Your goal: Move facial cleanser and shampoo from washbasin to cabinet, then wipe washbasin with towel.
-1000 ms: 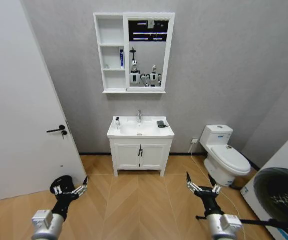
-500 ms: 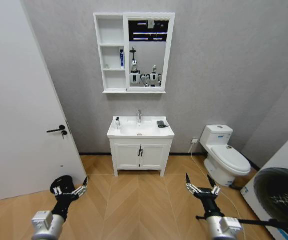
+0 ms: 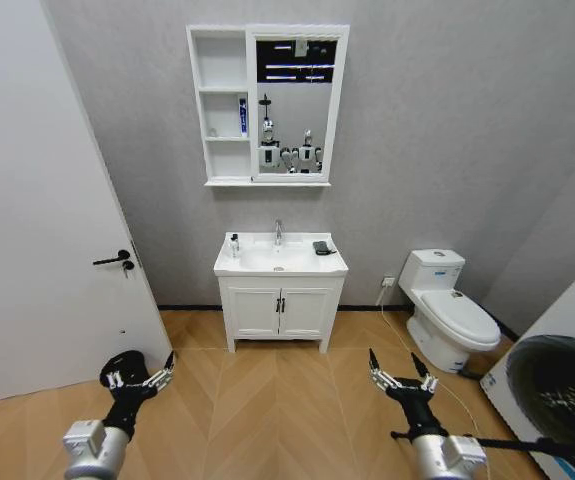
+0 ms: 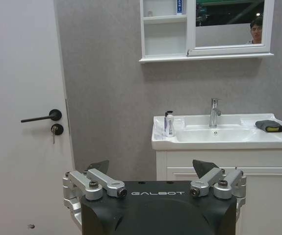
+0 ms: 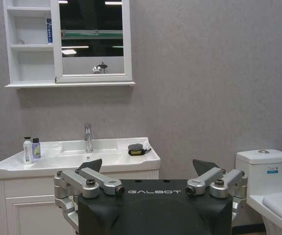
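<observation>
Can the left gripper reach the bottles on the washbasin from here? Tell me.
Probably not. The left gripper, fingers open, hangs low over the floor, well short of the washbasin; the bottles stand at its far left edge. Nothing blocks the way.

The head camera sits up high and looks forward and down across the wood floor (image 3: 267,390). It is far from the back wall, so the washbasin (image 3: 281,256), the cabinet (image 3: 267,105), the door (image 3: 37,210) and the toilet (image 3: 449,310) all fit in. Both arms show at the bottom. The left wrist camera sits low, right behind the left tool (image 4: 153,172), and faces the same wall from the door side. The right wrist camera sits low behind the right tool (image 5: 150,171) and faces that wall from the toilet side. All three views share the washbasin and the cabinet above it.
</observation>
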### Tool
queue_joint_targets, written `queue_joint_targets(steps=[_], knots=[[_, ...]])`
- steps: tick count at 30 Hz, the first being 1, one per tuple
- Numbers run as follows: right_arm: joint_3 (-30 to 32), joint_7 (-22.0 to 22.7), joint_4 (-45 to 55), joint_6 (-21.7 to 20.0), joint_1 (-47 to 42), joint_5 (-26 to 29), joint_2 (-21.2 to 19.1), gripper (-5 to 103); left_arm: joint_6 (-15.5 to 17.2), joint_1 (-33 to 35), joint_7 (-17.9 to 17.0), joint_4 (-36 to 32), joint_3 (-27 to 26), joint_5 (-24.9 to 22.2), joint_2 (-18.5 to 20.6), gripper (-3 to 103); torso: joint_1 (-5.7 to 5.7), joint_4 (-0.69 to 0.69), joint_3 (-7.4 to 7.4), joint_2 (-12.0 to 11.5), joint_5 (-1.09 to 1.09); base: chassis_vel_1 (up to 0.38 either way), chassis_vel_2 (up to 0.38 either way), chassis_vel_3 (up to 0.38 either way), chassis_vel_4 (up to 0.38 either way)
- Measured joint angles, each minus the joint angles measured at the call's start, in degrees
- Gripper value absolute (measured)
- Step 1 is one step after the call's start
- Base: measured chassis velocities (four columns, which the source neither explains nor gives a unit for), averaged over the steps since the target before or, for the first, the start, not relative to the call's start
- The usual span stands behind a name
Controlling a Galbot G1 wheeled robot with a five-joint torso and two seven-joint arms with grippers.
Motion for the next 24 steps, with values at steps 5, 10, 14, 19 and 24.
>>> queue_joint_targets(steps=[5, 10, 14, 19, 24], knots=[[-0.78, -0.50, 0.05, 0.51, -0.33, -0.88, 0.70, 100, -0.61, 0.50, 0.20, 0.51, 0.17, 0.75, -0.82, 97, -0.01, 0.00, 0.00, 0.00, 0.00, 0.000, 0.000, 0.000, 0.000], [-0.98, -0.76, 0.02, 1.28, -0.39, -1.04, 0.72, 100, -1.04, 0.58, 0.40, 0.86, 0.19, 0.99, -0.91, 97, -0.02, 0.00, -0.01, 0.01, 0.00, -0.036, 0.028, 0.036, -0.051], [-0.98, -0.75, 0.33, 1.30, -0.40, -0.80, 0.71, 100, -1.22, 0.58, 0.53, 0.94, 0.24, 1.02, -0.99, 97, -0.02, 0.00, -0.01, 0.01, -0.01, -0.116, 0.108, 0.140, -0.118], [-1.12, -0.76, 0.48, 1.34, -0.53, -1.04, 0.88, 100, -1.42, 0.59, 0.63, 1.18, 0.25, 1.10, -1.13, 97, 0.00, 0.01, 0.01, 0.00, 0.01, -0.196, 0.193, 0.202, -0.205], [-1.19, -0.76, 0.29, 1.89, -0.72, -1.97, 1.03, 100, -1.55, 0.58, 0.67, 1.40, 0.15, 1.11, -1.13, 97, 0.00, 0.00, 0.00, 0.00, 0.00, -0.251, 0.242, 0.249, -0.258]])
